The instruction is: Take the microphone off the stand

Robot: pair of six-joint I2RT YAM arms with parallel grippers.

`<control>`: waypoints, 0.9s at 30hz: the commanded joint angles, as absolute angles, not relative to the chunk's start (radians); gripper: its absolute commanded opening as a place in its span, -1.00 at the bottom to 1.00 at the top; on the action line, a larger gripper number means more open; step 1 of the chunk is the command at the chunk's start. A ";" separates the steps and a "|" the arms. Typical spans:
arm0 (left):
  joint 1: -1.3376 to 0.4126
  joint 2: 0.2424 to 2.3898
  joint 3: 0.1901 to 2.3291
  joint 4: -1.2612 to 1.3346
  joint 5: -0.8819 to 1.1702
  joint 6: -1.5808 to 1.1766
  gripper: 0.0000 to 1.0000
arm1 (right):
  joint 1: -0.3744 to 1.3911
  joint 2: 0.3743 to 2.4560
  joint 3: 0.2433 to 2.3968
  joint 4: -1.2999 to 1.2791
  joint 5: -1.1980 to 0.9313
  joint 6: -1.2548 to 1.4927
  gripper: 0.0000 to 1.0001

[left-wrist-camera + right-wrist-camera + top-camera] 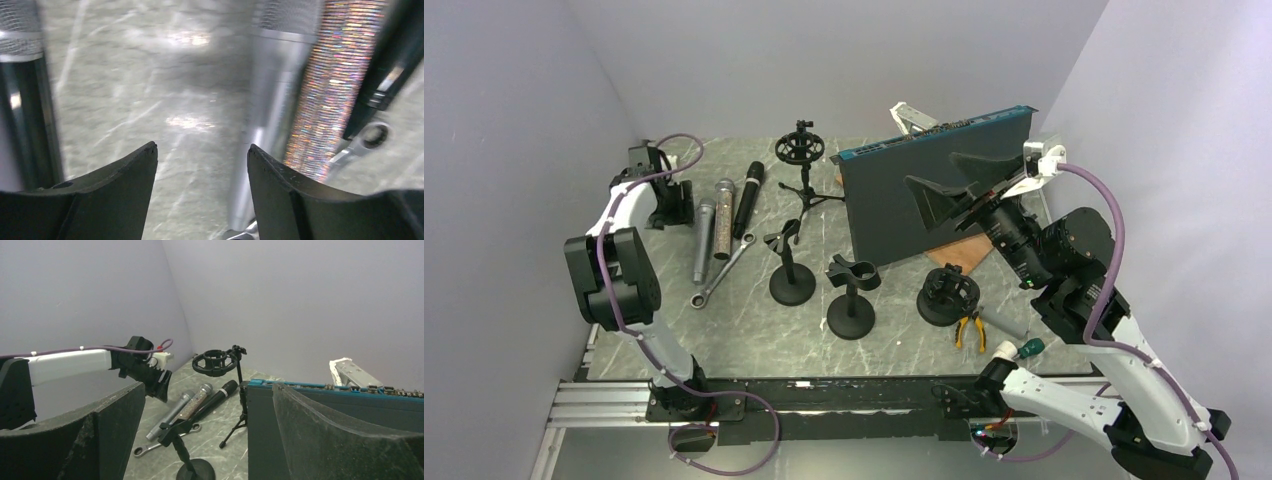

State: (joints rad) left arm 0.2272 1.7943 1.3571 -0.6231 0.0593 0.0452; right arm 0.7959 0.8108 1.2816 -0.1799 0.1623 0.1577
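Three microphones lie side by side on the table at the left: a silver one (703, 241), a glittery one (723, 217) and a black one (748, 198). My left gripper (674, 206) hovers low just left of them, open, with bare table between its fingers (202, 147). In the left wrist view the silver microphone (265, 100) runs past the right finger, and another mesh-headed microphone (22, 85) shows at the left edge. The clip stand (790, 268) and a second stand (852, 301) hold nothing. My right gripper (944, 185) is raised at the right, open and empty (208, 385).
A wrench (720, 275) lies beside the microphones. A tripod shock mount (800, 150) stands at the back and a round shock mount (948, 296) nearer the front. A teal-edged box (924, 200) leans at the right. Pliers (969, 328) and a green-handled screwdriver (1022, 349) lie near the front.
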 commanded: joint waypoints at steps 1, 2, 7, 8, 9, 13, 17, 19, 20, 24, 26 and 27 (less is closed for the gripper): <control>0.228 1.763 1.378 -0.637 -0.259 0.105 0.39 | 0.798 0.794 1.302 -0.167 0.140 0.172 1.00; 0.229 1.767 1.372 -0.631 -0.322 0.125 0.39 | 0.796 0.794 1.306 -0.174 0.144 0.172 1.00; 0.274 1.774 1.316 -0.540 -0.477 0.199 0.40 | 0.801 0.783 1.334 -0.212 0.156 0.181 1.00; 0.291 1.771 1.308 -0.526 -0.471 0.207 0.39 | 0.806 0.776 1.331 -0.216 0.156 0.186 1.00; 0.307 1.765 1.301 -0.515 -0.461 0.216 0.38 | 0.810 0.769 1.327 -0.220 0.157 0.189 1.00; 0.372 1.768 1.295 -0.478 -0.463 0.264 0.31 | 0.821 0.754 1.332 -0.258 0.165 0.194 1.00; 0.420 1.851 1.337 -0.506 -0.450 0.253 0.24 | 0.821 0.755 1.361 -0.289 0.179 0.183 1.00; 0.420 1.891 1.349 -0.504 -0.462 0.255 0.20 | 0.822 0.751 1.365 -0.291 0.182 0.178 1.00; 0.420 1.913 1.357 -0.505 -0.479 0.256 0.17 | 0.822 0.749 1.364 -0.290 0.184 0.178 1.00; 0.423 1.962 1.378 -0.504 -0.481 0.266 0.07 | 0.821 0.745 1.350 -0.287 0.187 0.178 1.00; 0.423 1.982 1.390 -0.511 -0.475 0.264 0.07 | 0.821 0.744 1.343 -0.282 0.188 0.179 1.00; 0.424 1.994 1.399 -0.516 -0.479 0.262 0.07 | 0.822 0.744 1.341 -0.284 0.185 0.179 1.00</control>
